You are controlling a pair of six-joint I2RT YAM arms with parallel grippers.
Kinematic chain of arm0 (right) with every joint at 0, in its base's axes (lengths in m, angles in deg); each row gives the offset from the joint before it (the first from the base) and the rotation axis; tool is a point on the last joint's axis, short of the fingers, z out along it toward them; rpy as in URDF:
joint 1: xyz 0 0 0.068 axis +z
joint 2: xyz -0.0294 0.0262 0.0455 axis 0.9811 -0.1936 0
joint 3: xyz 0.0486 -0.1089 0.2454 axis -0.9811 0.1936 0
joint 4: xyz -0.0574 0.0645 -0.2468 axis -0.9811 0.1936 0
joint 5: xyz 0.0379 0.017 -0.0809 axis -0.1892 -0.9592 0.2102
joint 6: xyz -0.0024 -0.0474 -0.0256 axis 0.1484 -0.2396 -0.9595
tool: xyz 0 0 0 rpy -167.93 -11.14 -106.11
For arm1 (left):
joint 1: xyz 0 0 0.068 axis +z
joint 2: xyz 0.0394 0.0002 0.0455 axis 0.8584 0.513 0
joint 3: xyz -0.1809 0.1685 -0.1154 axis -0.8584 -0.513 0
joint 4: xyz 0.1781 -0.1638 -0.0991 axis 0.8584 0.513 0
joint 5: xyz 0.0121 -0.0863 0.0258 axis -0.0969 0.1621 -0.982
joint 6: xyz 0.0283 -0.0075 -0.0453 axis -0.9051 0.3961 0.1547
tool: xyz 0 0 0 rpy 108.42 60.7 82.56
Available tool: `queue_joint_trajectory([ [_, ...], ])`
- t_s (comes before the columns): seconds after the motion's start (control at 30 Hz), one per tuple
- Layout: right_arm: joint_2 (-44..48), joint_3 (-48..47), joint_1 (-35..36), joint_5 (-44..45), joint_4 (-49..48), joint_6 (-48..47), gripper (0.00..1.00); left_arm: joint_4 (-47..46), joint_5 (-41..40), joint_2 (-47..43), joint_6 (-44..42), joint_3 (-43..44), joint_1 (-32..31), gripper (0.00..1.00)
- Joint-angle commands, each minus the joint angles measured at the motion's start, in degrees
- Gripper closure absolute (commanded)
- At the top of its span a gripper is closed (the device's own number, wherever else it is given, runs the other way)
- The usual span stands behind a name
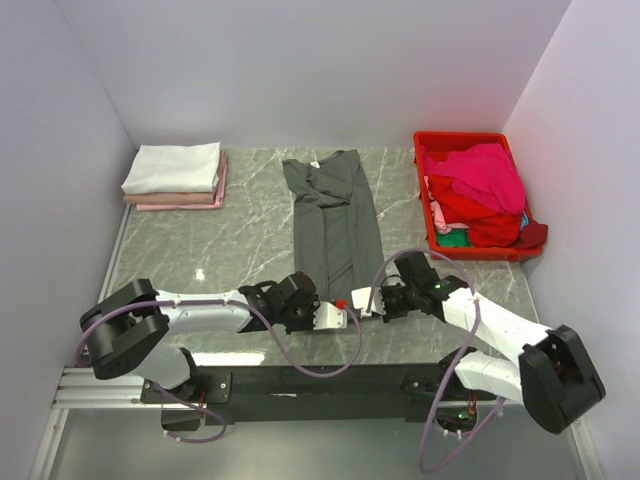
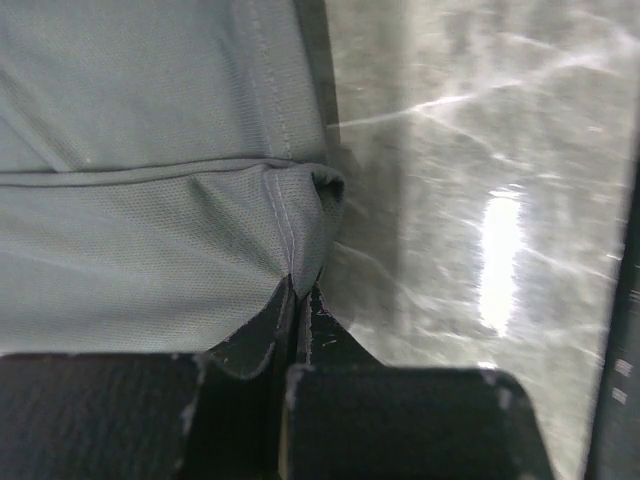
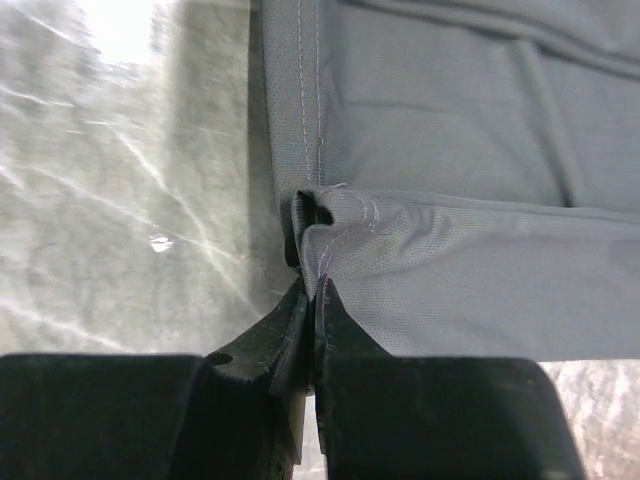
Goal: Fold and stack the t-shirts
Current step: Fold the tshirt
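Observation:
A dark charcoal-grey t-shirt lies folded into a long strip down the middle of the table, collar at the far end. Both grippers meet at its near hem. My left gripper is shut on a stitched hem corner of the grey t-shirt, with cloth pinched between the tips of the left gripper. My right gripper is likewise shut on the other hem corner of the grey t-shirt, which bunches at the tips of the right gripper. A folded white t-shirt rests on a folded pale pink one at the far left.
A red crate stands at the far right, holding a heap of magenta cloth, red cloth and a bit of green cloth. The marble tabletop is walled on three sides.

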Motion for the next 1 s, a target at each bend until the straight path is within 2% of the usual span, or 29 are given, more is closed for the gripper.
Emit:
queue_joint_trajectory([
  [0.0, 5.00, -0.20, -0.63, -3.82, 5.85, -1.81, 1.00, 3.93, 2.93, -3.34, 0.66, 3.03, -1.88, 0.99],
  [0.23, 11.51, -0.81, -0.54, -6.29, 17.19, -4.70, 1.00, 5.79, 3.11, -8.09, 5.83, 2.69, -7.42, 0.99],
  [0.37, 14.84, -2.39, -0.54, -7.87, 28.77, -8.57, 1.00, 6.92, 3.63, -10.12, 9.79, 2.95, -11.90, 0.99],
  [0.57, 16.53, -4.33, -1.33, -6.29, 36.09, -12.88, 1.00, 7.28, 5.57, -11.08, 14.19, 2.87, -15.33, 1.00],
  [0.77, 16.00, -5.03, -1.24, -5.41, 34.44, -11.49, 1.00, 7.46, 6.62, -9.60, 13.67, 3.48, -15.07, 1.00],
  [0.9, 12.32, -6.43, -1.24, -4.09, 26.97, -4.46, 1.00, 6.32, 8.64, -8.45, 10.61, 4.36, -8.93, 1.00],
  [0.97, 7.58, -8.01, -1.33, -3.39, 24.68, -3.57, 1.00, 5.88, 9.43, -7.31, 9.19, 5.06, -6.12, 1.00],
])
